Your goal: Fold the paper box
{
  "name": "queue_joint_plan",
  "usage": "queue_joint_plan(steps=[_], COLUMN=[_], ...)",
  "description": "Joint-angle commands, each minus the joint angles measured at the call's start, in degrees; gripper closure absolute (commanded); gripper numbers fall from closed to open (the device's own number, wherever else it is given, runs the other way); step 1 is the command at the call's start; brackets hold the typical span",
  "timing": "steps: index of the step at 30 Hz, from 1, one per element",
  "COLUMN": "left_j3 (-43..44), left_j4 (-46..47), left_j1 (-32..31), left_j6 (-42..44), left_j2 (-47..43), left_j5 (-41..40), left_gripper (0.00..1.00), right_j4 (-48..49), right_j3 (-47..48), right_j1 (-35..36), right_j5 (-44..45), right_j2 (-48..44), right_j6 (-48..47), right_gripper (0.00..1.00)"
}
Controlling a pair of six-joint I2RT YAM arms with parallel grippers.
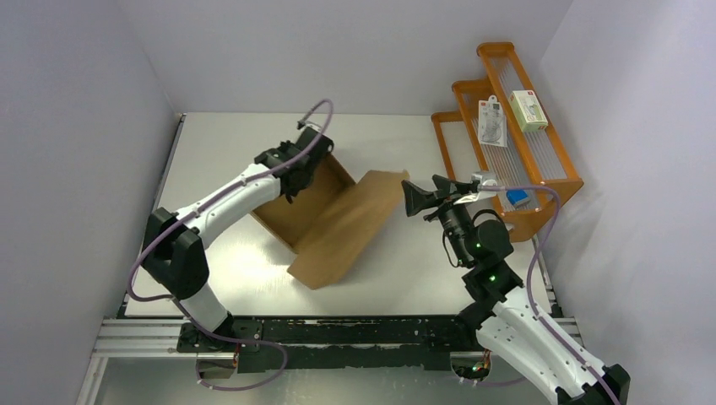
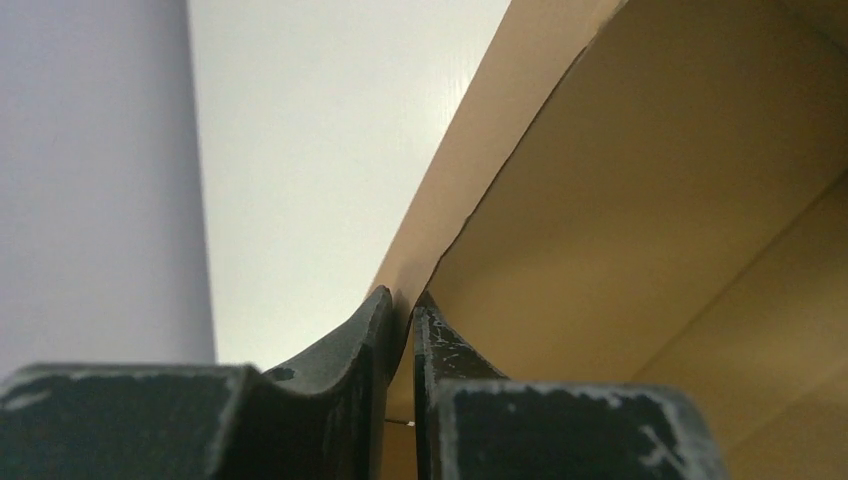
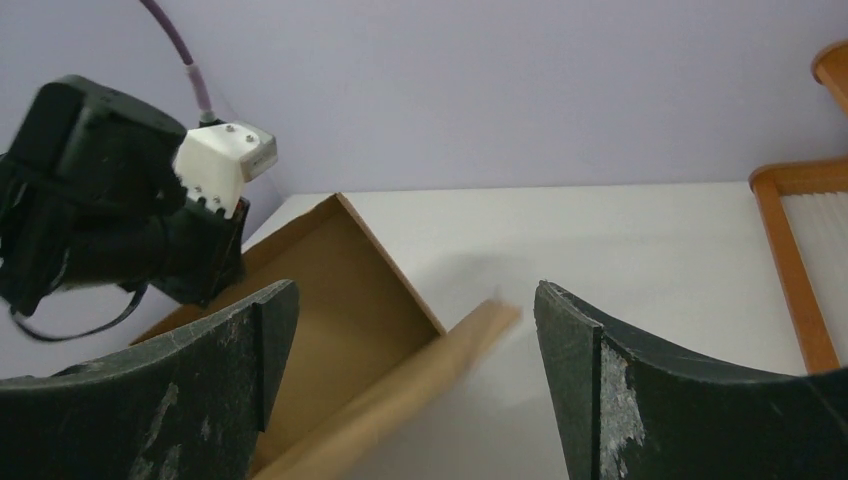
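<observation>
Brown paper box (image 1: 338, 224) is held up mid-table (image 1: 380, 139), left of the orange rack (image 1: 571, 177). Its tray is open and the big flap leans toward the rack. Left fingers (image 2: 372, 335) pinch the edge of a box wall on the side away from the rack. Right fingers (image 3: 230, 350) are spread wide, holding nothing, between the flap tip and the rack. Two white packages (image 1: 492, 122) lie on the rack, print too small to read.

no legible txt, pkg labels (image 1: 493, 121) too small
</observation>
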Motion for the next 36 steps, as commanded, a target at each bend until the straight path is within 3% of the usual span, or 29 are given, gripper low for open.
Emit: queue_joint_plan(steps=[1,10,18,26,32,36], left_j3=[0.7,-10.2,-26.1,-35.6,-33.8,-32.1], left_j4=[2.6,8.5,19.6,27.5,23.3,19.9], left_j1=[7.5,24.1,27.0,27.0,27.1,27.8], left_j6=[-4.3,-12.5,-20.4,-26.4,-24.4,-22.3], left_j2=[-1.6,-2.5,-5.4,-11.8,-16.8,-23.3], left_j5=[18.0,44.2,55.7,58.1,55.4,50.3], left_gripper=[0.91,0.91,0.85,0.7,0.42,0.35], right_j4=[-3.1,-3.3,-9.1,-13.1,-17.8,-22.8], right_j3=[1.1,1.6,6.0,11.1,15.8,19.7], right_j1=[-0.3,-0.4,-0.4,-0.1,1.5,4.8], right_j5=[-2.2,-4.3,-4.7,-11.2,-13.1,-8.7], right_j2=[-1.3,0.3,5.8,13.1,16.9,20.0], right_j6=[-1.9,-2.6,-3.7,-5.4,-7.0,-9.0], right_gripper=[0.09,0.09,0.09,0.13,0.14,0.14])
